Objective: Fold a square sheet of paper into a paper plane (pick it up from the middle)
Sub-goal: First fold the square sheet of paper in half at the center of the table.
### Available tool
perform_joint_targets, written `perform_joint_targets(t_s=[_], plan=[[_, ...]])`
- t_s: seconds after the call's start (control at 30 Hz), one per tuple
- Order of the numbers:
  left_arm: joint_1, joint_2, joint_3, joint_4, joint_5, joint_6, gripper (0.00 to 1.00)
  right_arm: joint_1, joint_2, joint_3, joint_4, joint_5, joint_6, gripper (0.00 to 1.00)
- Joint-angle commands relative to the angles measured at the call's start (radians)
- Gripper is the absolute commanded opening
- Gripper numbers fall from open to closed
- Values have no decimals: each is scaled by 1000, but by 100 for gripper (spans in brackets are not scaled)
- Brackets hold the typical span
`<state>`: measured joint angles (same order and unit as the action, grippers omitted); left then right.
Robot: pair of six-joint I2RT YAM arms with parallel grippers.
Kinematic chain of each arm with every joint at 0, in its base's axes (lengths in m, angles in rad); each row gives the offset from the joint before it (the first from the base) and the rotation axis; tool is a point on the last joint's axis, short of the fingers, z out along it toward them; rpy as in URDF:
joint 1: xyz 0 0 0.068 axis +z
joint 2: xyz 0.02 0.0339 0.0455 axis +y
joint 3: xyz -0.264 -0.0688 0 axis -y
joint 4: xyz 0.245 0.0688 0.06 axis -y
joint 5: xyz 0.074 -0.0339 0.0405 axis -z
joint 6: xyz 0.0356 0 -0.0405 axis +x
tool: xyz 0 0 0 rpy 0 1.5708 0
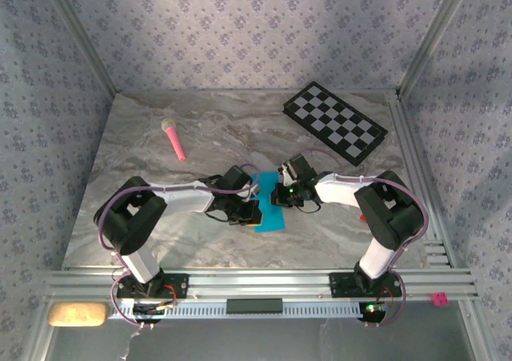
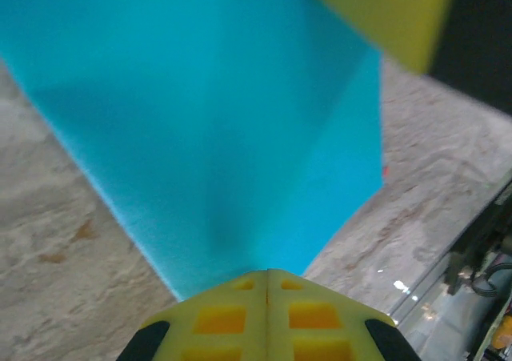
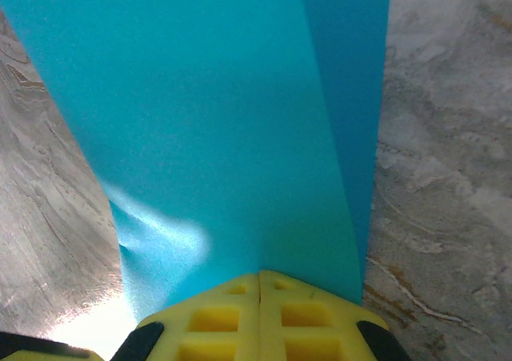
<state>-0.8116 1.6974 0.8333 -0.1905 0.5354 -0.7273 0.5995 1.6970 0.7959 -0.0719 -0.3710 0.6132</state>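
Observation:
The square sheet of paper (image 1: 272,218) is bright cyan-blue and lies on the marble table between the two arms, with a folded layer showing as a darker strip (image 3: 364,97) along one side. My left gripper (image 1: 254,211) is shut, and its closed yellow tips (image 2: 267,271) rest on the sheet's (image 2: 224,121) near edge. My right gripper (image 1: 282,194) is shut too, its tips (image 3: 259,273) touching the sheet (image 3: 216,113) beside a small buckle (image 3: 152,233). A yellow finger of the right gripper (image 2: 384,13) shows blurred across the sheet in the left wrist view.
A black-and-white checkered board (image 1: 336,122) lies at the back right. A pink stick (image 1: 174,139) with a pale tip lies at the back left. Patterned walls enclose the table. An aluminium rail (image 1: 256,281) runs along the near edge by the arm bases.

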Motion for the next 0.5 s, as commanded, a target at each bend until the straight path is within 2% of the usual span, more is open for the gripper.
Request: perform_joint_targets(t_s=[0.0,0.17,0.33,0.47], plan=[[-13,2,-36,-74,26,62,2,9,65,-64,-145,122,8,0],[-18,-30,-104,-93,30,91,3,8,64,-66,-150,130,8,0],[-31,-67,-81,-168,-23,122,3,8,64,-73,-145,128,7,0],[-28,-154,-57,-166,-69,106,3,8,61,-70,-150,125,8,0]])
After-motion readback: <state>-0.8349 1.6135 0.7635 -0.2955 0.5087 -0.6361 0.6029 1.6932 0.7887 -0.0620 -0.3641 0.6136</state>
